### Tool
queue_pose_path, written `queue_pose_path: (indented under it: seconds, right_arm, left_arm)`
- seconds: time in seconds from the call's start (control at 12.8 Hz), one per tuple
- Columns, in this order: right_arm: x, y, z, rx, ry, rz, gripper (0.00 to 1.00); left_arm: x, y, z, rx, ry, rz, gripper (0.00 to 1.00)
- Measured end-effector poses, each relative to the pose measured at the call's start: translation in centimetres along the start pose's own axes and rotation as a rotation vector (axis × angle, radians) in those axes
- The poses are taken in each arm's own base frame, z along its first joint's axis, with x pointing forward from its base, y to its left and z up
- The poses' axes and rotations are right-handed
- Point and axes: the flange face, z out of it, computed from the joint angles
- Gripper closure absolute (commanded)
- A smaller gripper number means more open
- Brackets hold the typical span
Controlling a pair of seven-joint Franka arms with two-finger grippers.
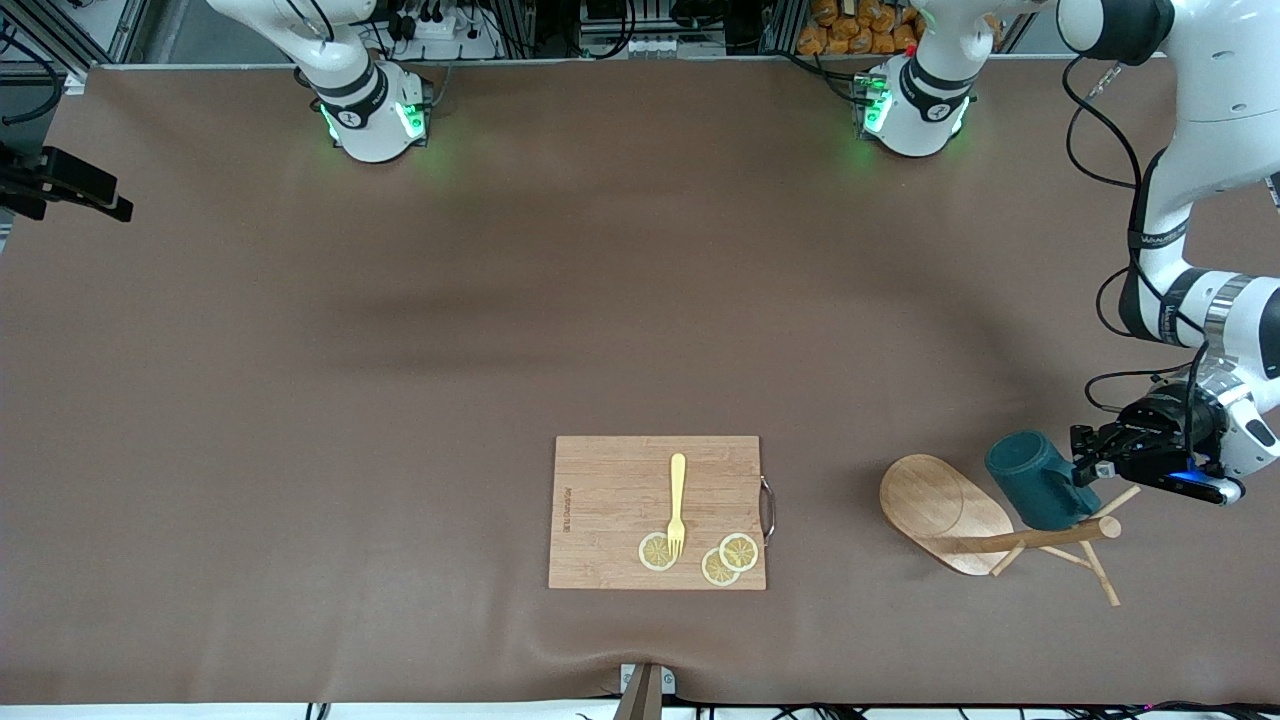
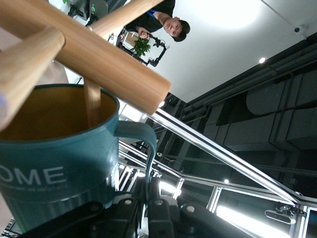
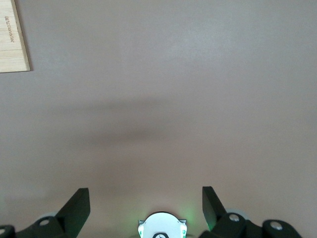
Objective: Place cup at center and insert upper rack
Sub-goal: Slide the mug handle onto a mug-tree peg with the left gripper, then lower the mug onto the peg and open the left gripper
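— Any lettering you can read from where you are?

— On the cup [image 2: 54,168] in front of my left wrist camera, pale capitals on the teal wall: "OME". The start of the word runs off the picture's edge, so I can't give the whole word.

— And the cutting board [image 1: 610,500]?

— A line of small dark print runs along its edge toward the right arm's end of the table. My right wrist camera catches it on the board's corner [image 3: 12,39] too, but it's too small for me to read.
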Motion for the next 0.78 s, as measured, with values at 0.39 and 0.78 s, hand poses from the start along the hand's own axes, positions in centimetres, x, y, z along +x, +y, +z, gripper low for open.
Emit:
queue_pose_path:
  seconds: [0.39,0.78]
  right_arm:
    - [0.0,0.0,0.0,0.0,0.0,0.0,0.0]
    - [0.0,0.0,-0.02,0.0,0.001,0.0,0.0]
  left_arm:
    - [0.38,-0.54,-0.36,-0.003,0.005,0.021,0.98]
    - [0.69,-0.57,-0.51,-0.001,0.006,0.026,0.75]
